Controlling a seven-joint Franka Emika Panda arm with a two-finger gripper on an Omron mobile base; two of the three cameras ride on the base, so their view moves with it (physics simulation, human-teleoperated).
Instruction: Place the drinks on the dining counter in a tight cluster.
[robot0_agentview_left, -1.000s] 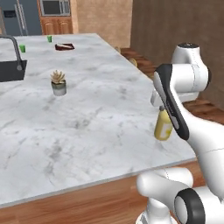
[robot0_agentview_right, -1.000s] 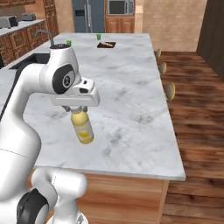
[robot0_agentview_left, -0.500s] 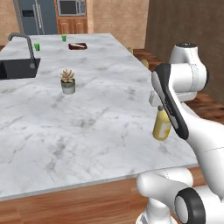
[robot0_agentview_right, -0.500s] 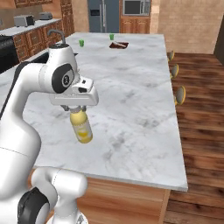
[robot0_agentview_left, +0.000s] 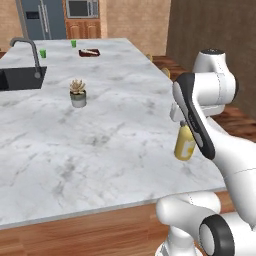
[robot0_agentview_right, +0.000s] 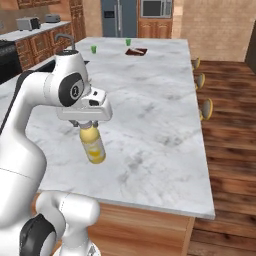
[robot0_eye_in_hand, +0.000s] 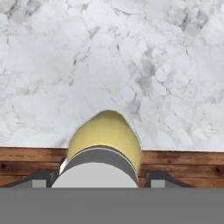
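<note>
The gripper (robot0_agentview_right: 88, 123) is clamped on the neck of the stout yellow bottle (robot0_agentview_right: 93, 145), whose rounded, glossy body hangs upright in the air over the near edge of the dining counter (robot0_agentview_right: 150, 120); in the hand view the bottle (robot0_eye_in_hand: 105, 133) bulges between the dark fingertips (robot0_eye_in_hand: 162, 177), above the seam of white marble and wood side. The counter is a broad slab of grey-veined white marble on warm wooden panels. Farther on stands a small spiky potted plant (robot0_agentview_left: 77, 93) in a grey pot, then a black sink (robot0_agentview_left: 20, 78) with a curved metal faucet (robot0_agentview_left: 27, 52). At the far end sit two small green cups (robot0_agentview_left: 73, 43) and a flat dark tray (robot0_agentview_left: 89, 52).
</note>
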